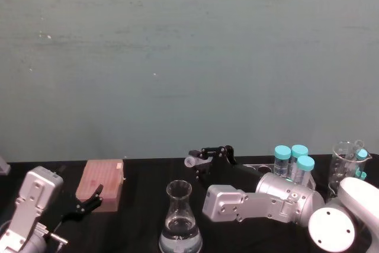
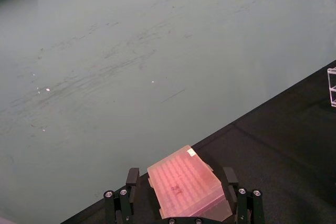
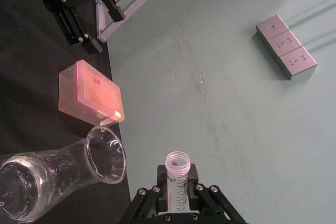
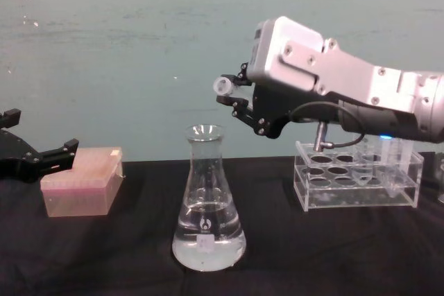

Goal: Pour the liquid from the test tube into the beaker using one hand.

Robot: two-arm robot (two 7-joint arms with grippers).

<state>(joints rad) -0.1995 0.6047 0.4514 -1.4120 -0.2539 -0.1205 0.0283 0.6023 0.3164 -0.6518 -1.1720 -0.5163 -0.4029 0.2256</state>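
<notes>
Right gripper [image 4: 234, 95] jaws pinch the test tube [image 4: 223, 86], mouth toward 9 o'clock, at 1 o'clock above the beaker [image 4: 207, 206] rim. Left gripper [image 1: 95, 195], jaws spread, parked near the pink box [image 1: 102, 181].

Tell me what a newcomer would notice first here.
The right gripper, shut on the test tube, holds it tipped nearly level, above and slightly right of the beaker's rim. The beaker stands mid-table with liquid in its base. The left gripper sits open by a pink box at the left.
</notes>
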